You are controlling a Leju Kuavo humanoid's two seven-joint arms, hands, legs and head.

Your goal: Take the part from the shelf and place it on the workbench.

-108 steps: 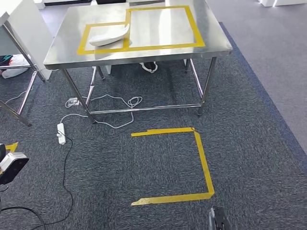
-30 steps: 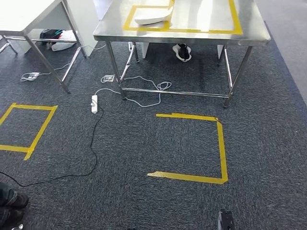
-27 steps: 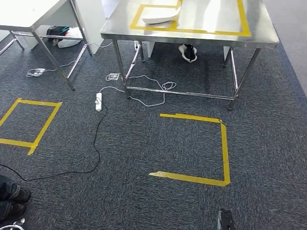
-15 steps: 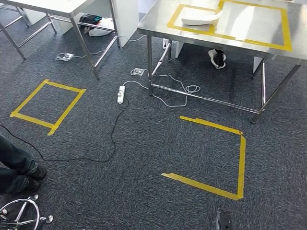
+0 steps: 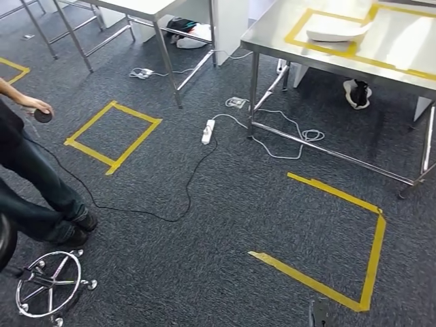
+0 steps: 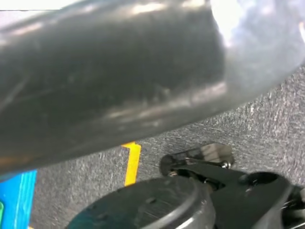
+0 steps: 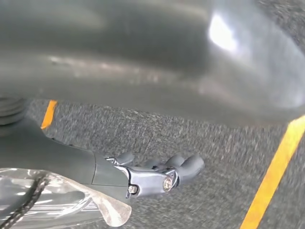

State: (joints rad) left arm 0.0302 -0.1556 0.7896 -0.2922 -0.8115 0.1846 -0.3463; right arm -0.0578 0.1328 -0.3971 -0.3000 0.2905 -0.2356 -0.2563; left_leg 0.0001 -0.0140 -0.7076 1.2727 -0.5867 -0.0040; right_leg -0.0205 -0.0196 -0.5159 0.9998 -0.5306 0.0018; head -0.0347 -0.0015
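— What is the surface (image 5: 390, 41) made of?
— Brushed steel, smooth and glossy enough to throw back the light, with matt yellow tape (image 5: 329, 49) stuck flat on it. The white part (image 5: 336, 28) lying there looks like smooth, faintly shiny plastic.

— And the floor?
— Rough, dark grey carpet (image 5: 206, 225) with a speckled weave — more of the yellow tape (image 5: 371, 262) on it. The cable (image 5: 154, 212) is matt black, the power strip (image 5: 208, 131) white plastic.

— Anything polished?
— The chair base (image 5: 49, 283), bright chrome. The right hand (image 7: 158, 174) is dark matt plastic with small metal screws; a glossy, clear film sits beside it.
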